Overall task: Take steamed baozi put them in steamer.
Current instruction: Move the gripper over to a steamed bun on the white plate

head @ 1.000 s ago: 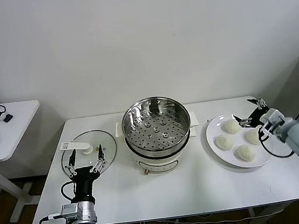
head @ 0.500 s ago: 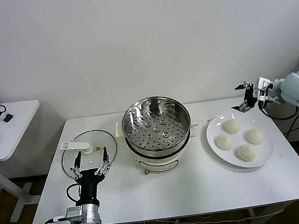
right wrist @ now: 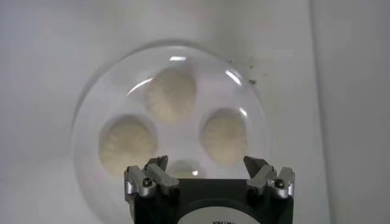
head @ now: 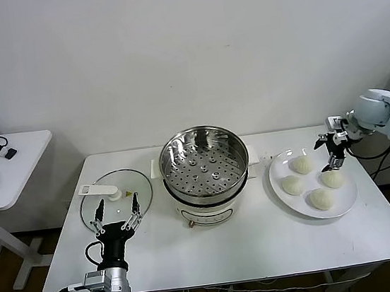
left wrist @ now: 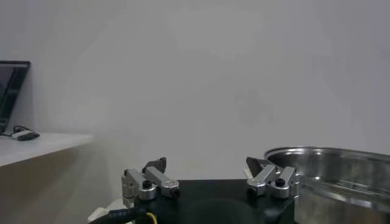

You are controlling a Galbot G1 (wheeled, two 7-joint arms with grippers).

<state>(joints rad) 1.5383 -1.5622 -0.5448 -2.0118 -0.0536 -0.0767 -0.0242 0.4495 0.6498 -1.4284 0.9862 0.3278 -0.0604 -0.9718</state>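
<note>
Four steamed baozi [head: 312, 181] are seen on a white plate [head: 277, 168] at the right of the head view, none yet in the steamer [head: 204, 162], which stands at the centre of the frame with its perforated floor bare. The step in hand is judged to be the approach to a first bun.

The right gripper [head: 332, 151] is held above the far right part of the plate, pointing downward, its fingers spread wide. In the right wrist view the right gripper [right wrist: 209, 172] looks straight down on the plate [right wrist: 91, 109]; three baozi are seen clearly and a fourth is mostly hidden beneath the gripper body, so which bun is being targeted can only be guessed, probably that hidden one.

For the step to be done well, one bun should be centred between the open fingers before any descent, and the neighbours, which lie close together, should be kept clear of the fingertips. The soft dough is expected to dent, so a gentle closing low on the dome is advised, with a straight lift before the carry toward the pot.

The right arm is reached in from the right edge of the frame, wrist bent down. The left gripper [head: 116, 218] is parked at the lower left, fingers wide apart and pointing up beside the glass lid [head: 111, 186].
</note>
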